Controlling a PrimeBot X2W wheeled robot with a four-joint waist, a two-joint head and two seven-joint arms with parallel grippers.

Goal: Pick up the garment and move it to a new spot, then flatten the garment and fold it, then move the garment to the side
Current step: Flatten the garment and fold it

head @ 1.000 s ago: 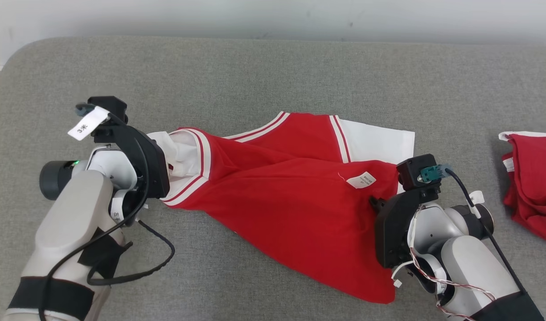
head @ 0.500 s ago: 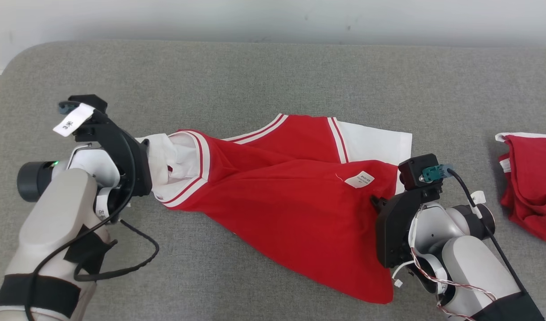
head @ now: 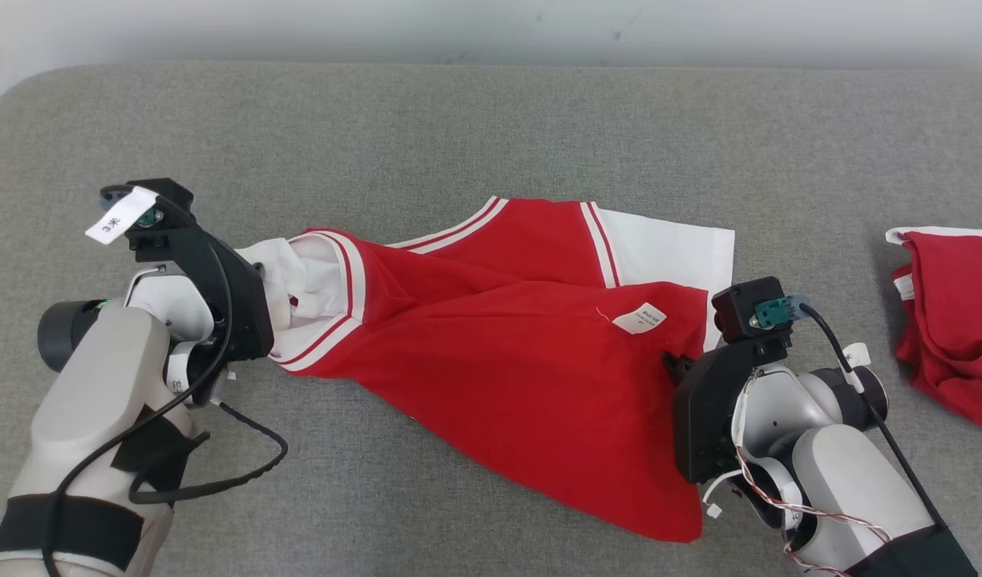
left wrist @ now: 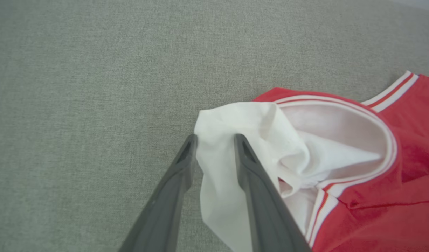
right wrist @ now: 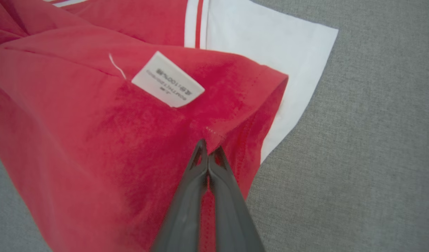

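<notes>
Two shirts; the crumpled red shirt (head: 955, 320) is cut off. Right gripper (right wrist: 208, 148) pinches the red-and-white shirt (head: 523, 385); left gripper (left wrist: 216, 140), I cannot tell.

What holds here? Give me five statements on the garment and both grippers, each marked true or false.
1. The right gripper is shut on the red hem of the garment. True.
2. The left gripper has its fingers pressed together. False: they stand apart, with the white sleeve between them.
3. A white label sits on the red cloth. True.
4. The garment lies folded into a neat rectangle. False: it lies crumpled and twisted.
5. A second red garment lies at the robot's left. False: it lies at its right, apart.
</notes>
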